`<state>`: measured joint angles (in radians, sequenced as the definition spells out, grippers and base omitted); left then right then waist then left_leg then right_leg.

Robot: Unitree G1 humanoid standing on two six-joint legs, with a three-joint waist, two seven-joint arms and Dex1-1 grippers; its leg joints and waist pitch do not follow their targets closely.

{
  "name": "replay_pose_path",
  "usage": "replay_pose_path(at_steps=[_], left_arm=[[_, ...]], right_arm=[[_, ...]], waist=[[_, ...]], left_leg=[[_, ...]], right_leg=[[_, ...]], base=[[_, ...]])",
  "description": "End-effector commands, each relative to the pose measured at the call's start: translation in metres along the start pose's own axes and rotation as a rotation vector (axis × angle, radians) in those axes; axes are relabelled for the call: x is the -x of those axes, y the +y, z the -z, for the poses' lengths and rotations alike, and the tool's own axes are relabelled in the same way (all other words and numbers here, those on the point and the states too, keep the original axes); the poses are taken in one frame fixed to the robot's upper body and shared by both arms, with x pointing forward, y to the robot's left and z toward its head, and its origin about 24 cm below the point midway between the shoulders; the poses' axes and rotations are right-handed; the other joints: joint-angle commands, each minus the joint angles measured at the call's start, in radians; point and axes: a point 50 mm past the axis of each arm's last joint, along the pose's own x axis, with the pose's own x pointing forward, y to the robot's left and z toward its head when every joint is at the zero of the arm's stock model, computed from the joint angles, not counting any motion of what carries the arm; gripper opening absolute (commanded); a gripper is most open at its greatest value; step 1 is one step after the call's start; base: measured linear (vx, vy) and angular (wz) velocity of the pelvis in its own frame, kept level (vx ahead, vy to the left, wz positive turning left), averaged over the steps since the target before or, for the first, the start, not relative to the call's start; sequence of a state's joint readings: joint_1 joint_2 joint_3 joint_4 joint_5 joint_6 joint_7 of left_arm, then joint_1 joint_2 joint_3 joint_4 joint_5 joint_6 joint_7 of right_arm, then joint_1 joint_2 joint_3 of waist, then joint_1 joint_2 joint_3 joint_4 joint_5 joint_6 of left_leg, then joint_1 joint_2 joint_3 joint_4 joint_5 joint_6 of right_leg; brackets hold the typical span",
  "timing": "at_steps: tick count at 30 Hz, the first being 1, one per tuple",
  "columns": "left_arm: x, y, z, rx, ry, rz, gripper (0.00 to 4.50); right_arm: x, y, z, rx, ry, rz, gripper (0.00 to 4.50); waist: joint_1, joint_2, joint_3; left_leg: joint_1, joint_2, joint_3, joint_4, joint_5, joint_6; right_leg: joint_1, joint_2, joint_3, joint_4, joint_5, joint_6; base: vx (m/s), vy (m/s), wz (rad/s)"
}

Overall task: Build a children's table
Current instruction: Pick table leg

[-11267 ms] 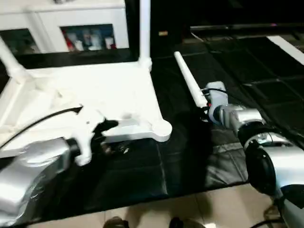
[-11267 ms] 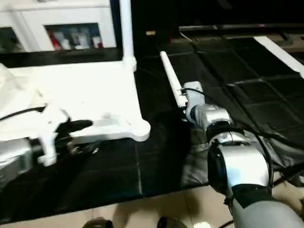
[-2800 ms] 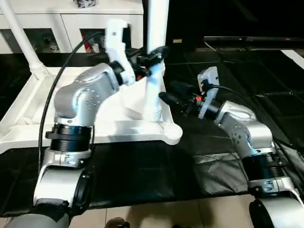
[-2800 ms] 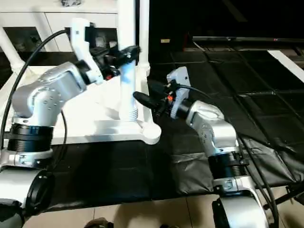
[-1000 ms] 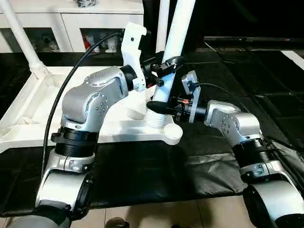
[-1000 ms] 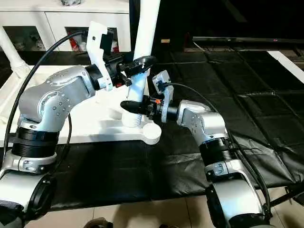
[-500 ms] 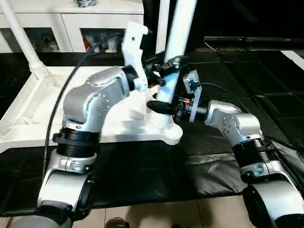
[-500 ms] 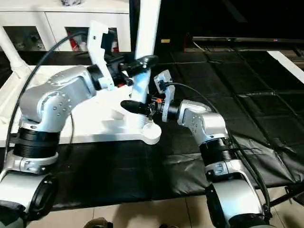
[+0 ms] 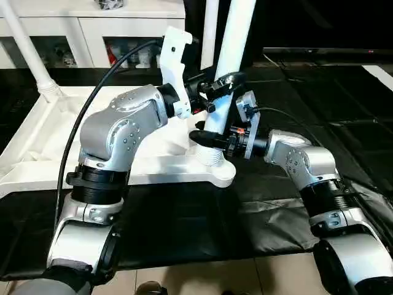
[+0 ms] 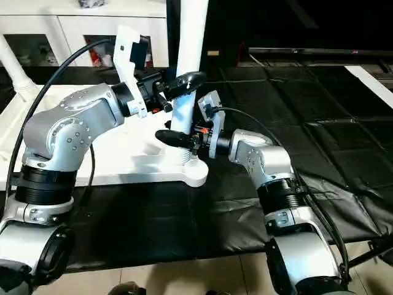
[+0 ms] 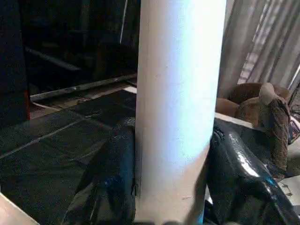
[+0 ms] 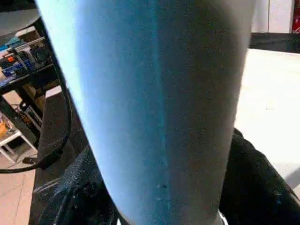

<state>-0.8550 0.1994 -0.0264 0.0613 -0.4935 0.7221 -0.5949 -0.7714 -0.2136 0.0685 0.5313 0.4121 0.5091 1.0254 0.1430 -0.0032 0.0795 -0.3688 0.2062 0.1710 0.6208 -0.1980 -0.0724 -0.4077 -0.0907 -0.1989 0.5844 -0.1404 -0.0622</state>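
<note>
The white table top (image 9: 92, 141) lies upside down on a black floor mat (image 9: 295, 110), its ribbed underside facing up. At its near right corner lobe (image 9: 222, 175) a white leg (image 9: 228, 58) stands almost upright, leaning slightly to the right, with its ribbed lower end (image 9: 211, 155) in the corner socket. The left pincer (image 9: 222, 83) is closed around this leg partway up, a black finger (image 11: 110, 183) pressed against each side of it. The right pincer (image 9: 206, 140) reaches in from the right just above the ribbed end, with its black fingers (image 12: 255, 183) on either side of the leg; whether they are pressing on it is unclear. Two more legs are already fitted: one (image 9: 27, 52) at the far left corner and one (image 9: 210, 31) at the far right corner. A white cabinet (image 9: 92, 27) with glass doors stands behind the table top.
</note>
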Motion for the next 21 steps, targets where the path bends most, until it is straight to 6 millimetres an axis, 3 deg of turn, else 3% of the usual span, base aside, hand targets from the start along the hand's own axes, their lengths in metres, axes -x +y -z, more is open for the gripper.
replay_pose_path(at_steps=[1, 17, 18, 21], left_arm=[[-0.0001, -0.0032, -0.0045, -0.032, -0.005, 0.018, 1.82], [0.0005, -0.0029, -0.004, -0.069, 0.015, 0.015, 1.82], [0.0004, -0.0029, -0.0042, -0.069, 0.015, 0.015, 1.82], [0.0, -0.0029, -0.0044, -0.072, 0.016, 0.016, 1.82]], right_arm=[[0.0037, -0.0019, -0.0042, 0.035, 0.007, 0.021, 2.78], [0.002, -0.0015, -0.001, 0.065, 0.045, 0.034, 2.78], [0.0015, -0.0017, -0.0012, 0.055, 0.039, 0.038, 3.07], [0.0014, -0.0023, -0.0019, 0.054, 0.034, 0.046, 3.2]], waist=[[-0.001, -0.01, -0.102], [-0.001, -0.009, -0.102], [-0.001, -0.009, -0.102], [-0.001, -0.008, -0.102]], left_leg=[[0.005, 0.042, -0.014, -0.063, -0.051, 0.035], [0.005, 0.041, -0.014, -0.063, -0.055, 0.033], [0.005, 0.042, -0.014, -0.064, -0.055, 0.033], [0.006, 0.043, -0.015, -0.064, -0.054, 0.031]], right_leg=[[0.073, -0.088, 0.084, -0.064, -0.316, -0.028], [0.073, -0.088, 0.084, -0.064, -0.318, -0.03], [0.074, -0.088, 0.084, -0.064, -0.319, -0.03], [0.073, -0.088, 0.084, -0.063, -0.314, -0.033]], base=[[0.0, 0.0, 0.0], [0.0, 0.0, 0.0], [0.0, 0.0, 0.0], [0.0, 0.0, 0.0]])
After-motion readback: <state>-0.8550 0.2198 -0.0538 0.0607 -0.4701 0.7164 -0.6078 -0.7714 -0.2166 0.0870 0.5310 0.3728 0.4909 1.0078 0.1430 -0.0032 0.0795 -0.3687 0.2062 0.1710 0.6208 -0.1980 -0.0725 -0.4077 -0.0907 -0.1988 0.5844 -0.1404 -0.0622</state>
